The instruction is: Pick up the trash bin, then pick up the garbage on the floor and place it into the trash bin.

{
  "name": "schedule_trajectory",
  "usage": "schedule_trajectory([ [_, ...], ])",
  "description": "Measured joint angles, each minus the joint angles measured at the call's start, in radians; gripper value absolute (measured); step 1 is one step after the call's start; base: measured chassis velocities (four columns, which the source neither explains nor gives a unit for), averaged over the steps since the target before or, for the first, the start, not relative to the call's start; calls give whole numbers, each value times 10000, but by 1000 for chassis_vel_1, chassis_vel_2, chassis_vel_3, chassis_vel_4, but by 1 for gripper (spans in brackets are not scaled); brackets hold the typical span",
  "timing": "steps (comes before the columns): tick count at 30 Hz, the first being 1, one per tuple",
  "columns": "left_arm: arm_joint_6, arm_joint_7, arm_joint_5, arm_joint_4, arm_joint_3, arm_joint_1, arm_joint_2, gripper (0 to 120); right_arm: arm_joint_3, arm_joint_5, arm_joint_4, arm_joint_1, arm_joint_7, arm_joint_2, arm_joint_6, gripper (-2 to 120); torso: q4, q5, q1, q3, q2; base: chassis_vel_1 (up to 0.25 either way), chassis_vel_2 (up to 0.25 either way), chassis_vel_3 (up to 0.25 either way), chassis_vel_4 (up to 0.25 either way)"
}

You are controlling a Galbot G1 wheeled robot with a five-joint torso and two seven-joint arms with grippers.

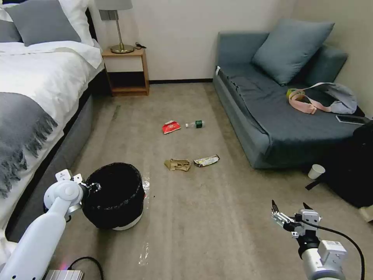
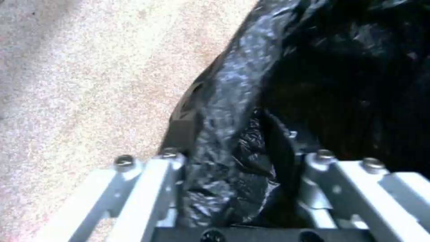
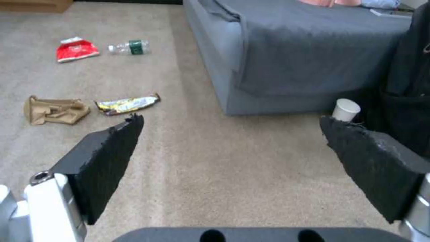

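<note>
Head view first: the round, low white trash bin lined with crinkly black plastic (image 1: 115,196) sits on the beige carpet beside the bed, and the left end effector (image 1: 94,187) is at its near-left rim. Farther out on the floor lie the red-and-white snack packet (image 1: 171,126), the small clear bottle with a green label (image 1: 195,124), the crumpled brown paper (image 1: 178,164) and the shiny silver-yellow wrapper (image 1: 206,160). The right end effector (image 1: 290,213) hovers low over bare carpet, well apart from them.

Left wrist view: the left end effector (image 2: 240,188) straddles the bin's rim, closing on plastic and edge together. I'd judge the bin light and stiff, though the liner is slick and loose, so the hold should take in the hard rim, not film alone.

Right wrist view: the right end effector (image 3: 230,134) is spread wide, holding nothing. The wrapper (image 3: 127,104) and paper (image 3: 53,110) look feather-light and crushable; the bottle (image 3: 130,47) may roll, so across its middle seems best.
</note>
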Motion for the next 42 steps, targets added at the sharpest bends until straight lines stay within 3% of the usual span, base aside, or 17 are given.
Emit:
schedule_trajectory([
  [9, -5, 352, 137, -75, -294, 338, -15, 3, -36, -16, 7, 21, 2, 39, 0, 100, 1, 2, -1, 0, 0, 0, 0, 0, 0],
  [22, -1, 928, 457, -422, -800, 924, -153, 2, -19, -6, 113, 5, 2, 7, 52, 100, -1, -3, 0, 0, 0, 0, 0, 0, 0],
  [32, 5, 2169, 920, -1254, -1721, 1866, -274, 2, -51, 12, 187, 52, -28, -93, 92, 100, -1, -1, 0, 0, 0, 0, 0, 0, 0],
  [36, 5, 2749, 1076, -1644, -2323, 2430, -434, 2, -58, 46, 274, 63, -44, -182, 96, 100, 0, 0, 0, 0, 0, 0, 0, 0, 0],
  [42, 6, 3186, 1171, -2395, -2847, 3150, -690, 2, -57, 53, 419, 27, -179, -301, 82, 100, 0, 0, 0, -1, 0, 0, 0, 0, 0],
])
